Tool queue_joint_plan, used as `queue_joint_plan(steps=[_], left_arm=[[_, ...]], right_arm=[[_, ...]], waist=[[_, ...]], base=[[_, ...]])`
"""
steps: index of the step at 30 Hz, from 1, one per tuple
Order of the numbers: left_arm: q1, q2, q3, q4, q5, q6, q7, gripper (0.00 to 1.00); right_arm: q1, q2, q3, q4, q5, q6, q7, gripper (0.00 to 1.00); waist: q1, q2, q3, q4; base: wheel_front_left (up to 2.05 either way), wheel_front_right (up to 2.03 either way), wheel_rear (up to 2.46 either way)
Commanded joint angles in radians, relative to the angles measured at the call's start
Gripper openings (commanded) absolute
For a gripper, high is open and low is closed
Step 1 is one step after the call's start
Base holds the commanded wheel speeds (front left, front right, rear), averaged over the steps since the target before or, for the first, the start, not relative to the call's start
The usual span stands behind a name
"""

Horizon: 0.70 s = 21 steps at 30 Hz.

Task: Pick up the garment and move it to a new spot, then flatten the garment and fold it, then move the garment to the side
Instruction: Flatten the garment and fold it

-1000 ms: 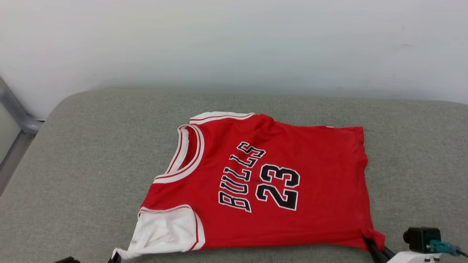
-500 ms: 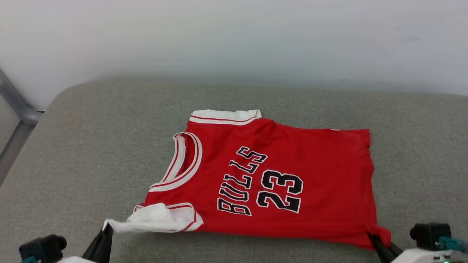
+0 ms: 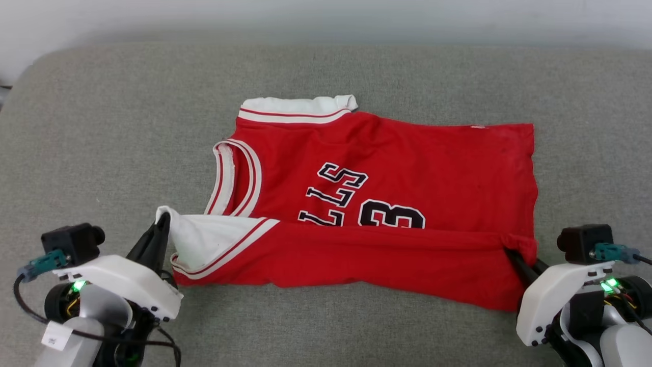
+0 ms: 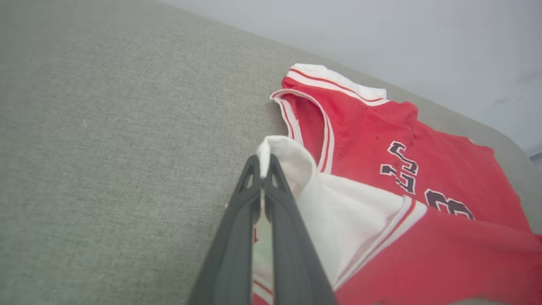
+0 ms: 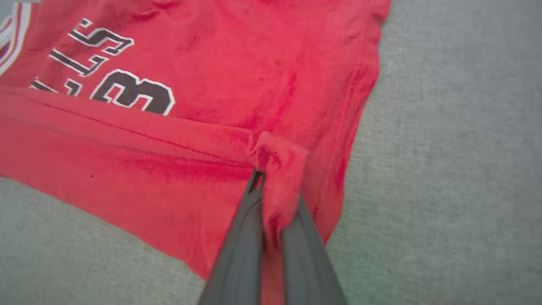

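- Two claws, each pinched tight on cloth: the left claw [image 3: 163, 220] grips the tip of the white sleeve [image 3: 204, 238], and the right claw [image 3: 511, 251] grips a bunched hem corner [image 3: 522, 243] of the red shirt [image 3: 407, 153].
- Between the claws, we see the near edge raised and turned over away from us. It forms a straight fold [image 3: 382, 233] that runs from one claw to the other and hides the lower half of the lettering [image 3: 351, 196].
- Long axis: the shirt lies crosswise before us, with the collar [image 3: 237, 176] toward our left and the hem toward our right. The rest of it lies beyond both claws, flat on the cushion [image 3: 102, 127].
- We judge that the coming move turns on this: both claws must lower together and let go, to lay the near edge along the shirt's middle. Each arm is nearer its own end, so neither need cross.
- Materials: the shirt is a thin, limp knit, faintly wrinkled, with striped ribbed trim at collar and cuffs and black letters outlined in white. The fingers [image 4: 235, 245] are long, dark and tapered.
- Beneath lies the grey, coarse-woven cushion with rounded corners, and we expect its weave to drag on the cloth. A pale wall [image 3: 305, 15] stands beyond.
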<state>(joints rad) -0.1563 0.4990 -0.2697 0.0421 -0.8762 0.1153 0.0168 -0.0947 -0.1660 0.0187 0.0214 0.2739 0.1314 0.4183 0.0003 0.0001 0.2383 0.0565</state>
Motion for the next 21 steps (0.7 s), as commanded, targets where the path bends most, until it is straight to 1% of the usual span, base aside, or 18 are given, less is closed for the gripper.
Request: queue_joint_plan(steps=[1, 10, 11, 12, 13, 14, 15, 16, 17, 21], left_arm=[[-0.034, -0.009, -0.005, 0.024, -0.009, -0.013, 0.001, 0.0], [-0.15, -0.058, -0.06, 0.254, -0.044, -0.106, 0.051, 0.0], [-0.159, -0.06, -0.068, 0.275, -0.046, -0.117, 0.057, 0.0], [-0.167, -0.064, -0.074, 0.295, -0.05, -0.129, 0.064, 0.0], [-0.174, -0.069, -0.078, 0.312, -0.056, -0.141, 0.068, 0.09], [-0.174, -0.069, -0.078, 0.312, -0.056, -0.141, 0.068, 0.09], [-0.188, -0.078, -0.086, 0.342, -0.056, -0.155, 0.068, 0.73], [-0.188, -0.078, -0.086, 0.342, -0.056, -0.155, 0.068, 0.73], [-0.194, -0.083, -0.088, 0.356, -0.058, -0.16, 0.063, 1.0], [-0.201, -0.083, -0.079, 0.392, -0.055, -0.167, 0.035, 1.0]], right_arm=[[-0.023, -0.004, 0.002, 0.022, -0.008, -0.001, 0.001, 0.0], [-0.089, 0.005, 0.007, 0.165, -0.037, -0.002, -0.057, 0.01], [-0.095, 0.006, 0.009, 0.177, -0.042, -0.002, -0.064, 0.11], [-0.1, 0.008, 0.012, 0.188, -0.044, -0.002, -0.071, 0.26], [-0.102, 0.009, 0.014, 0.199, -0.046, -0.002, -0.077, 0.47], [-0.102, 0.009, 0.014, 0.199, -0.046, -0.002, -0.077, 0.47], [-0.1, 0.011, 0.024, 0.213, -0.049, -0.002, -0.095, 1.0], [-0.1, 0.011, 0.024, 0.213, -0.049, -0.002, -0.095, 1.0], [-0.098, 0.008, 0.027, 0.211, -0.054, -0.002, -0.114, 1.0], [-0.077, 0.026, -0.005, 0.184, -0.068, -0.001, -0.229, 1.0]], waist=[[-0.0003, -0.0001, 0.036, -0.002], [-0.0003, -0.0001, 0.076, -0.011], [-0.0003, -0.0001, 0.076, -0.011], [-0.0003, -0.0001, 0.075, -0.012], [-0.0003, -0.0001, 0.073, -0.012], [-0.0003, -0.0001, 0.073, -0.012], [-0.0003, -0.0001, 0.062, -0.011], [-0.0003, -0.0001, 0.062, -0.011], [-0.0003, -0.0001, 0.055, -0.01], [-0.0003, -0.0001, 0.016, -0.008]], base=[[0.0, 0.0, 0.0], [0.0, 0.0, 0.0], [0.0, 0.0, 0.0], [0.0, 0.0, 0.0], [0.0, 0.0, 0.0], [0.0, 0.0, 0.0], [0.0, 0.0, 0.0], [0.0, 0.0, 0.0], [0.0, 0.0, 0.0], [0.0, 0.0, 0.0]])
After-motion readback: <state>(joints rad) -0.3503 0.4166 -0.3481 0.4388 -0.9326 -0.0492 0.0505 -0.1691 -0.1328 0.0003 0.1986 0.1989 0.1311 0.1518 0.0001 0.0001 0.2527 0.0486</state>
